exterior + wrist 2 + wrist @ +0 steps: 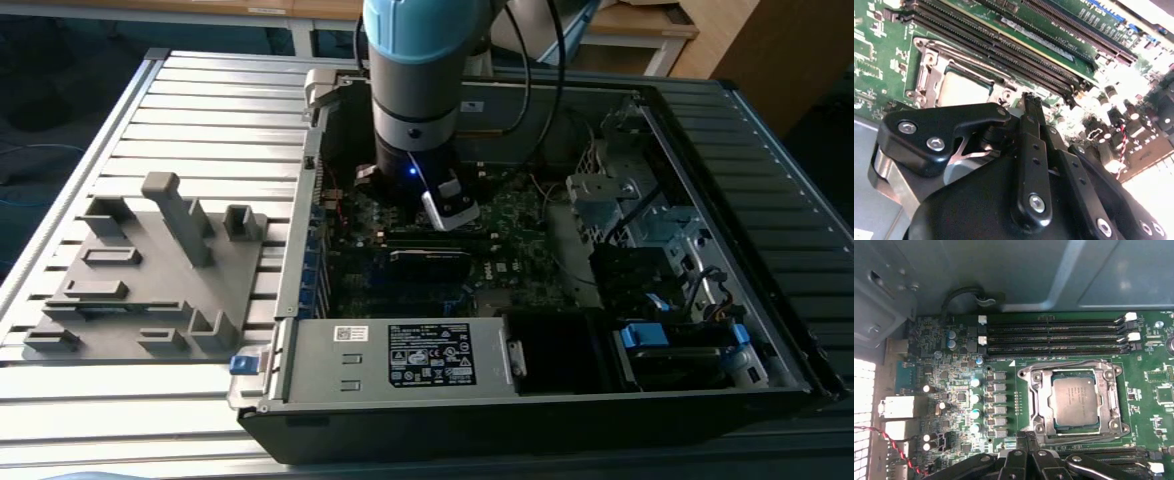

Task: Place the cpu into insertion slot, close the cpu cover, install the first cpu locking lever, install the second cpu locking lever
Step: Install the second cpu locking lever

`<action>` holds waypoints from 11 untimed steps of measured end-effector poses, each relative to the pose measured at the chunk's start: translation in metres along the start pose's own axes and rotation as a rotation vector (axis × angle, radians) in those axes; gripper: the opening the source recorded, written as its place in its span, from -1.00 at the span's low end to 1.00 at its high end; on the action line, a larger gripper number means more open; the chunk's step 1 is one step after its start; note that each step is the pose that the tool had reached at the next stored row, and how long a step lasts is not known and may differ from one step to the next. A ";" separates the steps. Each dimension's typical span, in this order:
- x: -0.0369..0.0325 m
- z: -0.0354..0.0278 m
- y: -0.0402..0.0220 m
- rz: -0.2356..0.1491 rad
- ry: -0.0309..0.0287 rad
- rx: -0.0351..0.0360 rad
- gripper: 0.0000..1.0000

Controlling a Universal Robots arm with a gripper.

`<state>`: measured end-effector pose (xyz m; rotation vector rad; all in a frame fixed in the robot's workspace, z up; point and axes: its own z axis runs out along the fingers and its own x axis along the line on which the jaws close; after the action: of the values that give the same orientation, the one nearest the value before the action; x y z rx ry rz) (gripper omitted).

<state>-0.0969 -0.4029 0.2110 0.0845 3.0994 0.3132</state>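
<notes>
Your hand [1026, 450] hangs low over the motherboard [954, 390] with its fingertips pinched together on nothing, just beside the near edge of the insertion slot [1039, 412]. The cpu [1074, 400] already sits in that slot, the cpu cover [1077, 374] closed flat around it.

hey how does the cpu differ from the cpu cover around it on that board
The cpu is a solid, dull grey square plate; the cpu cover is a shinier silvery frame with a large square opening. The cpu sits inside that opening, so it is the smaller of the two, and the cpu cover borders it on all sides. Both are metal-topped, square and lie flat on the green motherboard.
</notes>
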 end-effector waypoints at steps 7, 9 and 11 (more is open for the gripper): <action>-0.0151 0.0009 0.0031 0.003 -0.0013 0.0144 -0.79; -0.0202 0.0011 0.0035 0.004 -0.0024 0.0280 -0.79; -0.0247 0.0013 0.0042 0.005 -0.0034 0.0426 -0.79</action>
<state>-0.0719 -0.3999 0.2110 0.0937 3.1034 0.2469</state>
